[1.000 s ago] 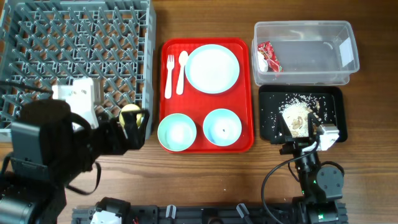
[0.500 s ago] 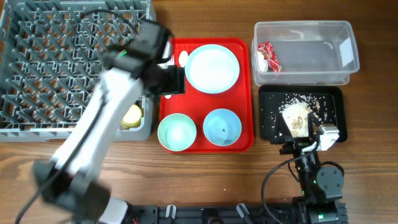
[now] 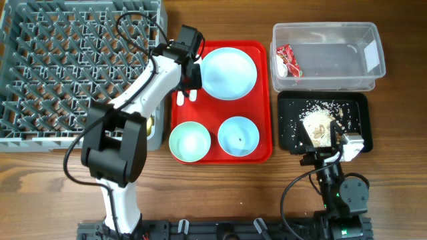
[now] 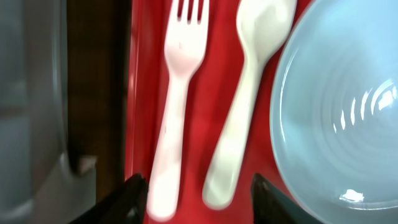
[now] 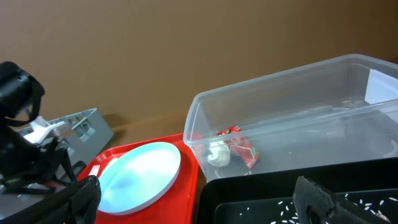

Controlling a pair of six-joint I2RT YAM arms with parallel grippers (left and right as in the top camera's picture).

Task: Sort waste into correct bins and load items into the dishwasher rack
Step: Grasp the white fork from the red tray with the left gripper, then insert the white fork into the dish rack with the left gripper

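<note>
My left gripper [image 3: 187,81] hovers over the top-left corner of the red tray [image 3: 263,100]. It is open, and in the left wrist view its jaws [image 4: 199,200] straddle the handle ends of both the white fork [image 4: 177,106] and the white spoon [image 4: 244,106]. The pale blue plate [image 3: 227,73] lies just to the right. Two small bowls [image 3: 189,142] [image 3: 238,136] sit at the tray's front. The red-and-white wrapper [image 3: 288,60] lies in the clear tub [image 3: 333,57], and food scraps [image 3: 319,120] lie in the black tray [image 3: 353,107]. My right gripper [image 5: 205,208] is open and empty at that tray's near edge.
The grey dishwasher rack [image 3: 67,67] fills the back left. A bit of the yellow cup [image 3: 149,124] shows at the rack's front right corner, mostly hidden by my left arm. That arm reaches diagonally across the rack's right edge. Bare wooden table runs along the front.
My left arm has swung from the rack's front right corner up over the fork and spoon on the red tray, and its jaws have narrowed. The right arm has not moved.
</note>
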